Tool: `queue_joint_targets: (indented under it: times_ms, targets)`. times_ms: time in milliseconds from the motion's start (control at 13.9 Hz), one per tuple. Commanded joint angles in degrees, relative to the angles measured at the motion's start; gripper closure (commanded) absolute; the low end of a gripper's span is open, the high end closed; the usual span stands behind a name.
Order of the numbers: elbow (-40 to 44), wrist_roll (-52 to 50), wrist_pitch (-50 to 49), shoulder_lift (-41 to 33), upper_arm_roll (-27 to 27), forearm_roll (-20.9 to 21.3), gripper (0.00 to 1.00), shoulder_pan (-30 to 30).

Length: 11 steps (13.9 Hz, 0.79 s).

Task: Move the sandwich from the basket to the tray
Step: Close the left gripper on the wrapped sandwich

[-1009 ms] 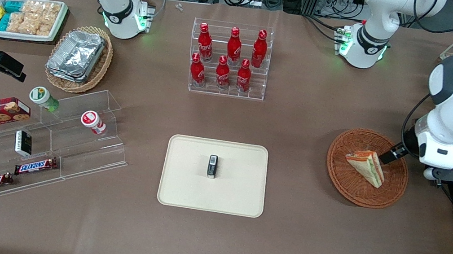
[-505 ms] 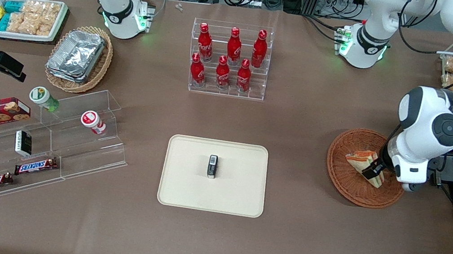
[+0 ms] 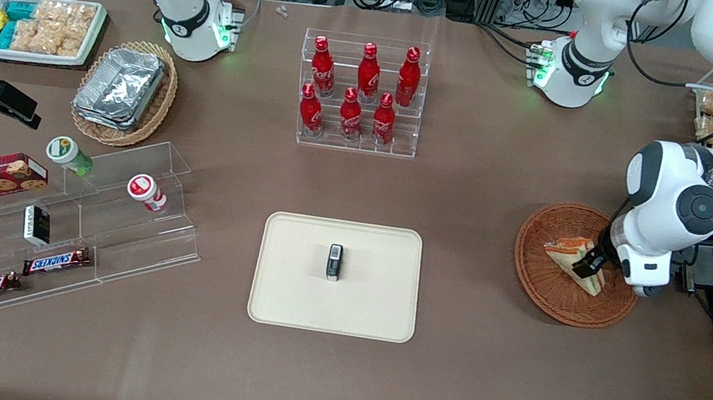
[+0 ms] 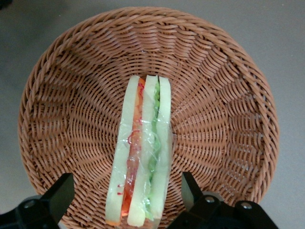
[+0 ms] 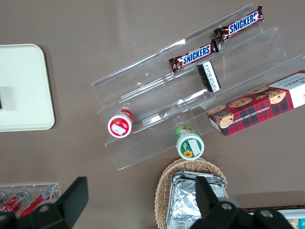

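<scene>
- Note that the gripper (image 4: 126, 198) has come down toward the sandwich (image 4: 142, 157) but is still well above it.
- Confirm the jaws are wide open, above the sandwich, gripping nothing.
- Lower further next, then close; the tray (image 3: 283, 303) waits well apart.

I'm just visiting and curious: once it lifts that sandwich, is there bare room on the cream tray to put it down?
Mostly yes. The tray holds only a small dark object at its middle; the bare bands between it and the rim are free. The open gripper hovers above the sandwich in the basket, which holds nothing else.
</scene>
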Motion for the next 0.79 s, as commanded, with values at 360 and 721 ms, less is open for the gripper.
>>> queue_joint_targets:
  times_ms: [360,721]
  targets:
    - [-3.01,-7.25,9.34,3.16,-0.04,0.95,0.0,-0.74]
    - [-2.92,-9.19,10.48,4.04,-0.04,0.95,1.0,-0.74]
